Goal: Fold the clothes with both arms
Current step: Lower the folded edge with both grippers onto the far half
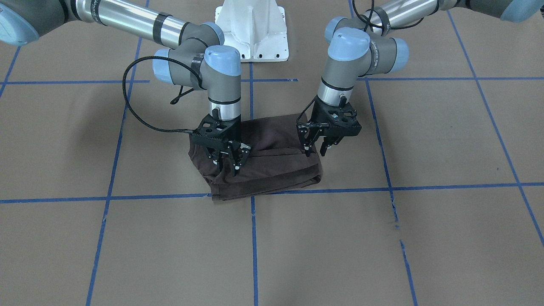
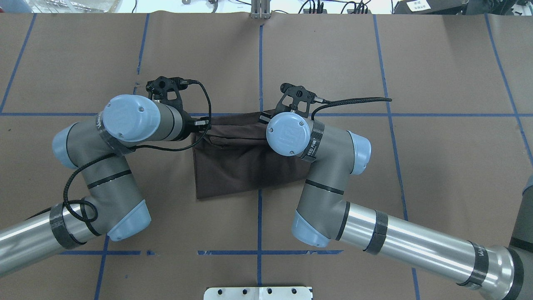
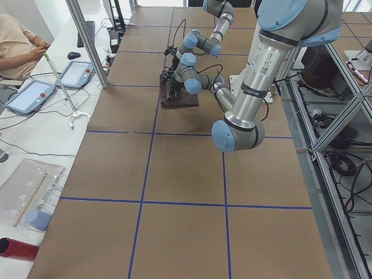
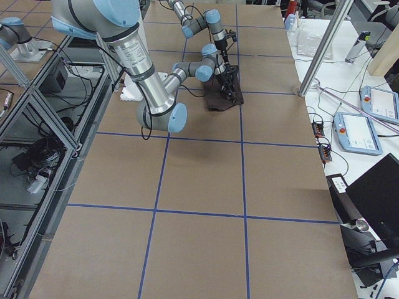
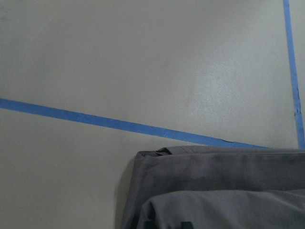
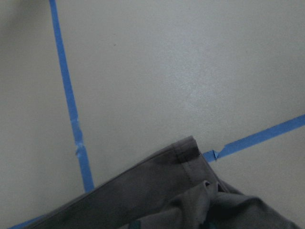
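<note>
The clothes, one dark brown T-shirt point(image 1: 272, 170), lie folded into a thick rectangle on the brown table point(image 1: 382, 238), also seen from above point(image 2: 241, 166). My left gripper point(image 1: 315, 149) hangs over the shirt's edge on the right of the front-facing view, fingers apart, nothing clearly between them. My right gripper point(image 1: 228, 165) stands over the opposite end, fingers spread just above the cloth. In the overhead view the wrists of the left arm point(image 2: 129, 118) and the right arm point(image 2: 291, 133) partly hide both grippers. Each wrist view shows a folded shirt corner point(image 5: 224, 191) point(image 6: 157, 195) low in frame.
Blue tape lines point(image 1: 253, 238) cross the table in a grid. The white pedestal base point(image 1: 253, 29) stands behind the shirt. A seated person point(image 3: 17, 40) and control tablets point(image 3: 29, 96) are at a side table beyond the far edge.
</note>
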`<state>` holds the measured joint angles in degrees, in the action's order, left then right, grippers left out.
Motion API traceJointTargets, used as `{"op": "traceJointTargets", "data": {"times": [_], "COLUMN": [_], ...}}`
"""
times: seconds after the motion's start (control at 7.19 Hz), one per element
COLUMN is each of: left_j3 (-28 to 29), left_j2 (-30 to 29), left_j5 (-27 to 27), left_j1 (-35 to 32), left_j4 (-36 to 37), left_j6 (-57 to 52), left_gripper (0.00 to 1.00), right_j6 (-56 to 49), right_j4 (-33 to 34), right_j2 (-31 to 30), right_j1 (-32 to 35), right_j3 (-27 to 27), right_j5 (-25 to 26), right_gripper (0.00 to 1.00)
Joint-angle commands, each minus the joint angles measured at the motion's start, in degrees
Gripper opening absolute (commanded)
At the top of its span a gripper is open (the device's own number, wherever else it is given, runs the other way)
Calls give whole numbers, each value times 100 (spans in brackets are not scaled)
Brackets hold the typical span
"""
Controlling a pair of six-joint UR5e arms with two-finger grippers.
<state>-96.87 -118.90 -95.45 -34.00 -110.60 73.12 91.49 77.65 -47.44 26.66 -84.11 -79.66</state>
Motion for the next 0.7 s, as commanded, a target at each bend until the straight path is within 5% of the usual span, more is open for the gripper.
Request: {"op": "traceJointTargets", "data": {"times": [0.0,0.56], "left_j3": [-8,-25], "left_j2": [24,51], "left_j5": [-333,-333], "left_j1": [-291,-301], "left_j4": [-6,-14], "left_j6": [-552,-518], "left_gripper": [100,100], "right_j6": [-551,-1739], "right_j4": [31,75], "right_j2": [-2,-20], "right_j1": [-212,-794], "right_j3": [-272,-37], "right_j5": [-86,521], "right_gripper": [100,100]}}
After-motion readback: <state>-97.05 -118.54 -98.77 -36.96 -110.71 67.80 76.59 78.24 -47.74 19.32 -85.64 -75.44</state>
